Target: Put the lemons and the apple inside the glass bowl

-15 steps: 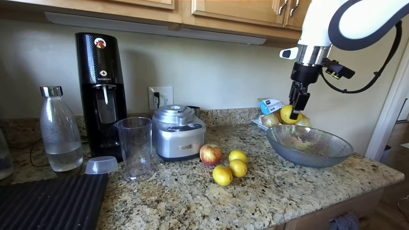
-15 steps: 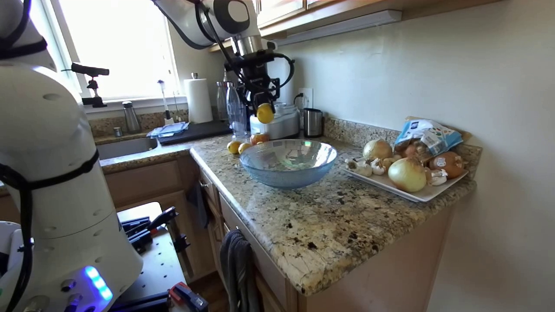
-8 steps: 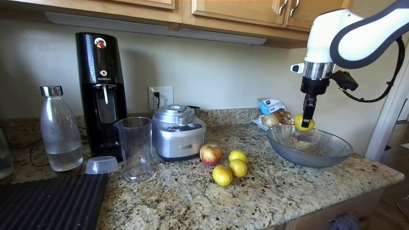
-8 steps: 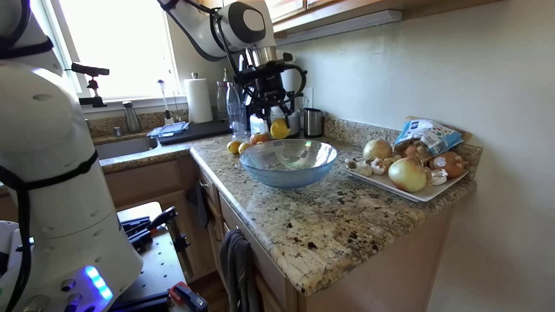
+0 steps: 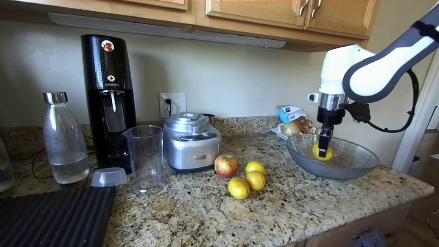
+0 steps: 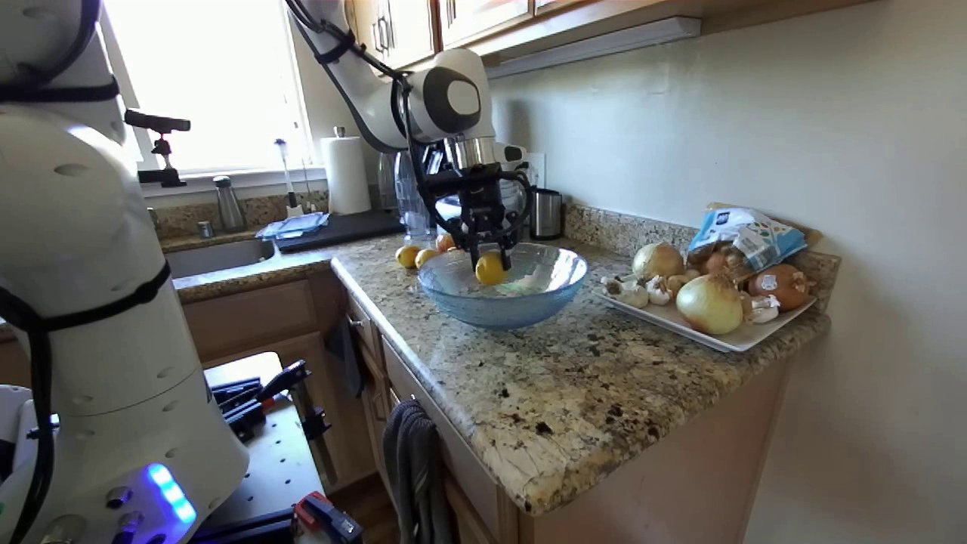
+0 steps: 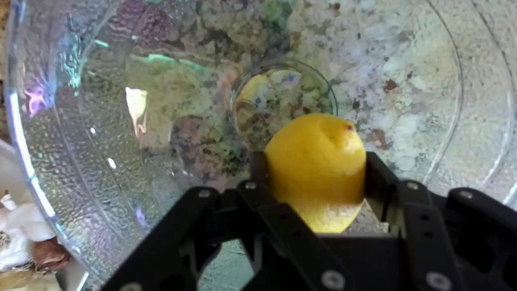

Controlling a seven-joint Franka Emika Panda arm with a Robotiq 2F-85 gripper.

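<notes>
A: So your apple [image 5: 226, 166] and three lemons [image 5: 255, 180] are still on the counter [image 5: 192, 209]?

B: Yep, then your gripper [image 7: 315, 165] has a fourth lemon [image 7: 315, 173] pinched inside the glass bowl [image 5: 356, 168]. Nothing's finished imo: one nearly there, four to go.

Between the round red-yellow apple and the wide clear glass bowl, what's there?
Small rounded yellow lemons, seen in an exterior view: two lie between apple and bowl; a third lemon sits nearer that camera, off the direct line.
</notes>
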